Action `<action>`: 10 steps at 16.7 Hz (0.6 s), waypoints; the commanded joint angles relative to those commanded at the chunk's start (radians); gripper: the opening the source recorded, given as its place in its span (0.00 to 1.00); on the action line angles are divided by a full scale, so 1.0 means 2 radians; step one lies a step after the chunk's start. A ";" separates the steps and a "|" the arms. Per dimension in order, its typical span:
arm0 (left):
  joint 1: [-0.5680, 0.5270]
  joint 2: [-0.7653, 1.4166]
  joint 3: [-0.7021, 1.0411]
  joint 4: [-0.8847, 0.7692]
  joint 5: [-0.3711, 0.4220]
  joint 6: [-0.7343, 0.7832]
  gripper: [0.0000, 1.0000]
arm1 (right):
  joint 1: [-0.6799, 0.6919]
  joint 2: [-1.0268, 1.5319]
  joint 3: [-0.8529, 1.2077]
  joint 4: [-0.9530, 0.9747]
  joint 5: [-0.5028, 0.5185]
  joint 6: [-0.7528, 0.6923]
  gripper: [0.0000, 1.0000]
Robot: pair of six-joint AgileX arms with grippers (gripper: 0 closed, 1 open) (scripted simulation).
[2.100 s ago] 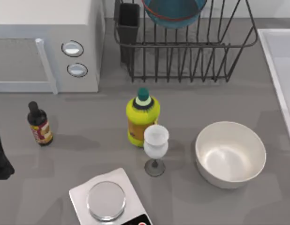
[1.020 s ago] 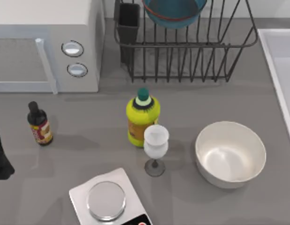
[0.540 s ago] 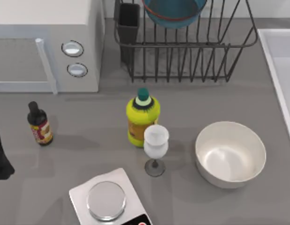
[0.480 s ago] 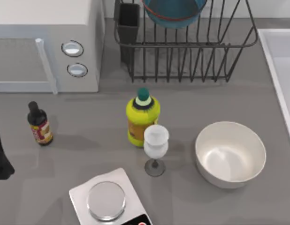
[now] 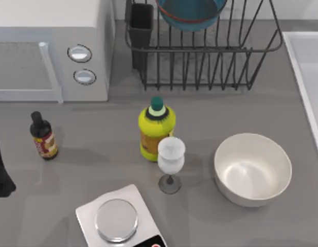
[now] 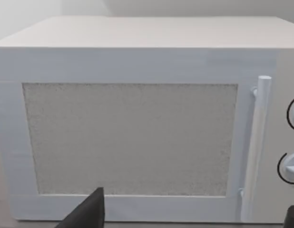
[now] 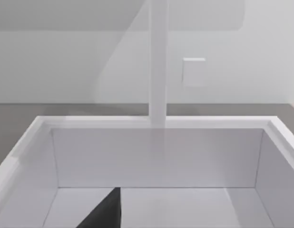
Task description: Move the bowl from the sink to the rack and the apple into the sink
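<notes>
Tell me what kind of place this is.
Most likely a kitchen counter: a microwave on the left, a dish rack holding a bowl at the back, and a sink on the right.

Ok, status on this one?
Left gripper open, facing microwave. Right gripper over sink. Bowl sits in rack. Nothing blocking sink.

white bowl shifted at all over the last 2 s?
No. The white bowl sits at the same spot relative to the wine glass and the sink rim.
</notes>
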 joint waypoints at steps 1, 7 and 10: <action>0.000 0.000 0.000 0.000 0.000 0.000 1.00 | 0.000 0.000 0.000 0.000 0.000 0.000 1.00; 0.000 0.000 0.000 0.000 0.000 0.000 1.00 | 0.000 0.000 0.000 0.000 0.000 0.000 1.00; 0.000 0.000 0.000 0.000 0.000 0.000 1.00 | 0.001 -0.020 -0.007 -0.017 0.009 -0.001 1.00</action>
